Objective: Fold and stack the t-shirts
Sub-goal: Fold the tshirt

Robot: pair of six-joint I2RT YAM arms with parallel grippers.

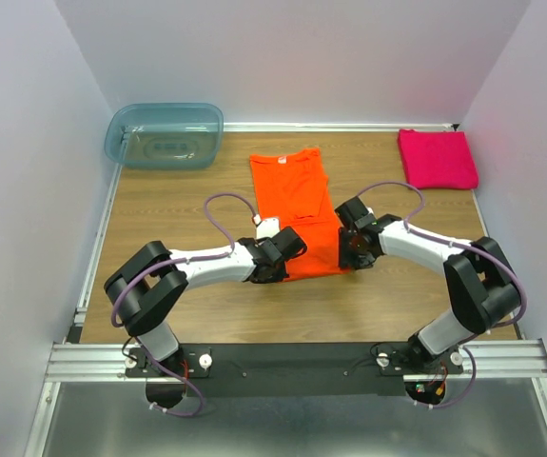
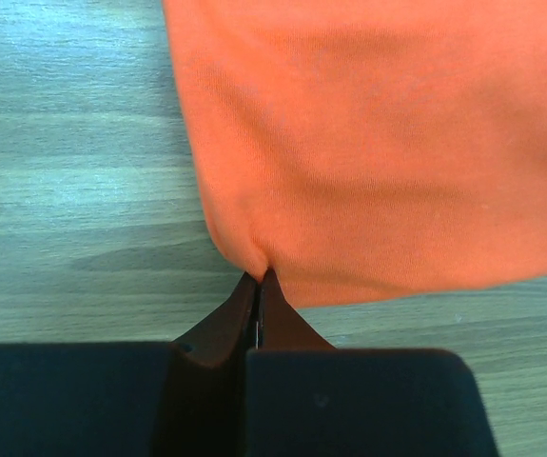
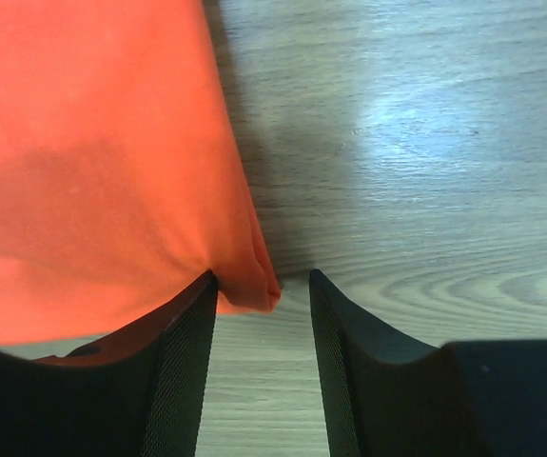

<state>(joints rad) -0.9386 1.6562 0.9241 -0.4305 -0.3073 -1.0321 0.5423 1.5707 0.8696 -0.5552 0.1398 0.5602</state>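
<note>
Pinching orange t-shirt (image 1: 297, 209) corner, left gripper (image 2: 259, 281); right gripper (image 3: 263, 276) straddling opposite.

No legible text, label, brand, number or sign anywhere. Only a faint moulded pattern inside the translucent blue-green plastic tub (image 1: 164, 152), upper left of the frame, too small to read.

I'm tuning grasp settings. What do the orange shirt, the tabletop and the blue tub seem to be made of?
Orange shirt: soft knit cloth, matte; fine fabric texture, puckers at its pinched corner.
Tabletop: wood or wood-look laminate, slight sheen; grain lines and a glare patch.
Blue tub: probably plastic; translucent, smooth, moulded walls.
</note>
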